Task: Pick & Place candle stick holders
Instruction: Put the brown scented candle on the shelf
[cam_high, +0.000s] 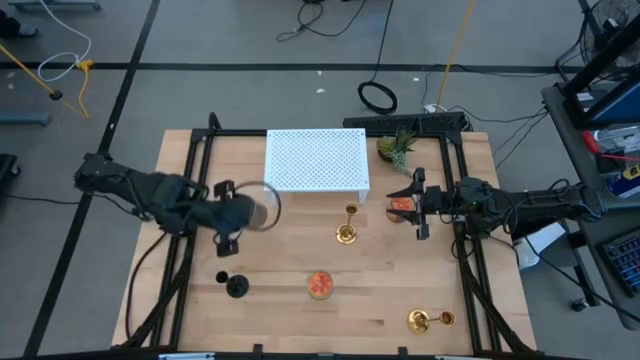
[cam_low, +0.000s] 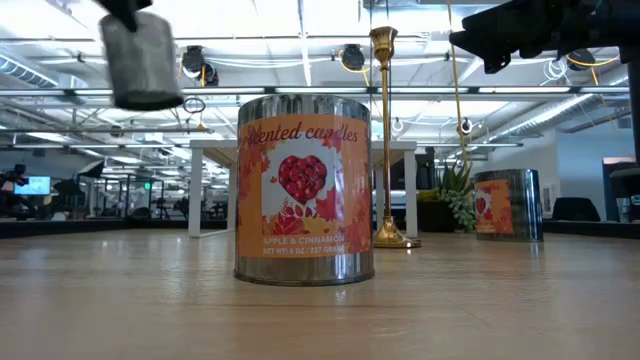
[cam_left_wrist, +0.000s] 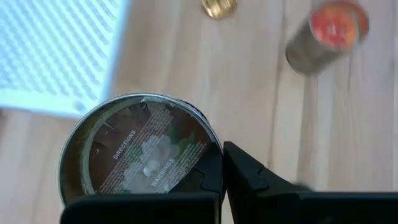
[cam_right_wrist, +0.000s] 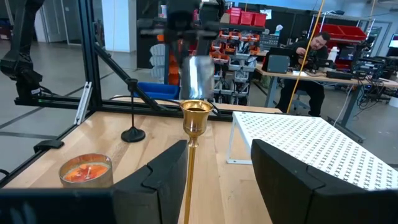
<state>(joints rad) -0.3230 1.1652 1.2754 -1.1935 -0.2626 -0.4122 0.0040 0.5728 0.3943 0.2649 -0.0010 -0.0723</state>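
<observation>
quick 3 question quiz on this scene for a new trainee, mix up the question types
1. True or false: the left gripper holds the grey cup up off the table.
2. Which thing is nearest the right gripper? A: black holder. B: orange cup. C: white stand.
3. Fill in: the right gripper is ___ (open or shut).

Key:
1. True. In the low view the cup hangs well above the tabletop.
2. B. An orange cup stands right under that gripper.
3. Open. Its wrist view shows a wide gap.
</observation>
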